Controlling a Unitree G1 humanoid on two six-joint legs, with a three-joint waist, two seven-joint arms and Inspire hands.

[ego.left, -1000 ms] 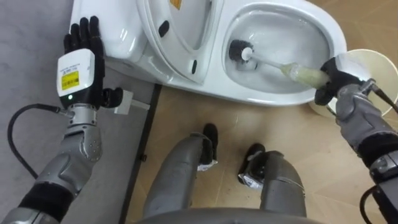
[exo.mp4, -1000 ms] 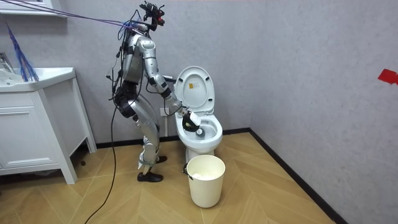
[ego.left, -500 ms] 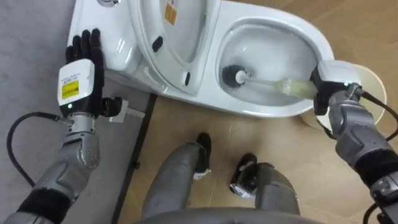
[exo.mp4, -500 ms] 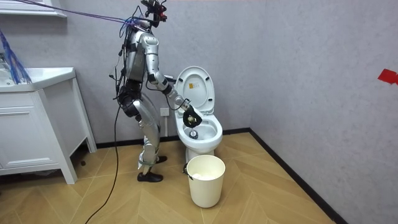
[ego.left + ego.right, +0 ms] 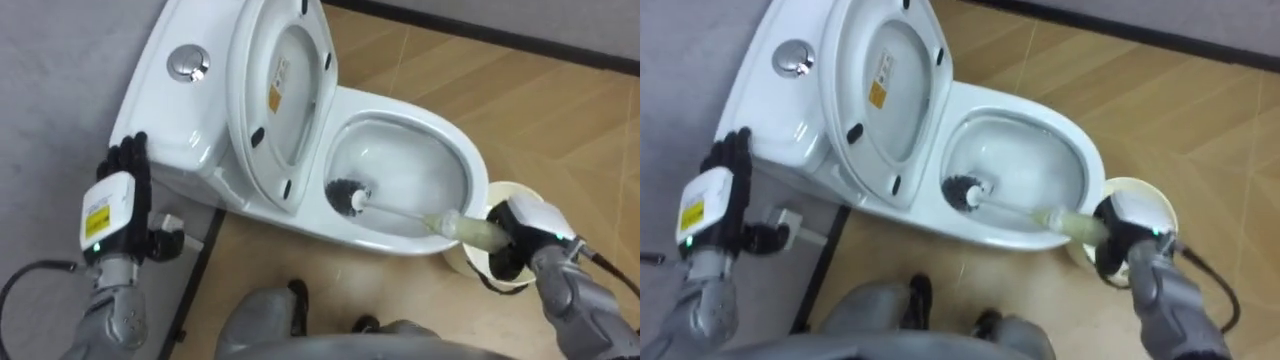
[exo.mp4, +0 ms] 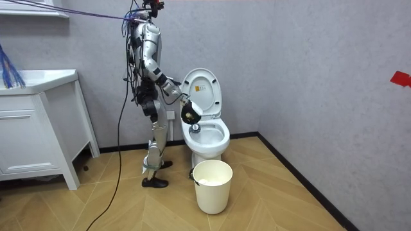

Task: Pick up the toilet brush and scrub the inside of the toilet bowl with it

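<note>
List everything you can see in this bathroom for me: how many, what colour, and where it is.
Toilet: one, white, against the grey wall at the robot's left.
Lid: one, white, raised over the tank.
Flush button: one, silver, on top of the tank.
Toilet brush: one, black head and pale handle; head down in the bowl, handle crossing the rim.
Bin: one, white, on the wood floor by the toilet's front.
Cabinet: one, white, at the room view's left.
Red mark: one, on the wall at the room view's right.
Left hand: black, fingers straight, held beside the tank.
Right hand: black, curled round the brush handle.
</note>
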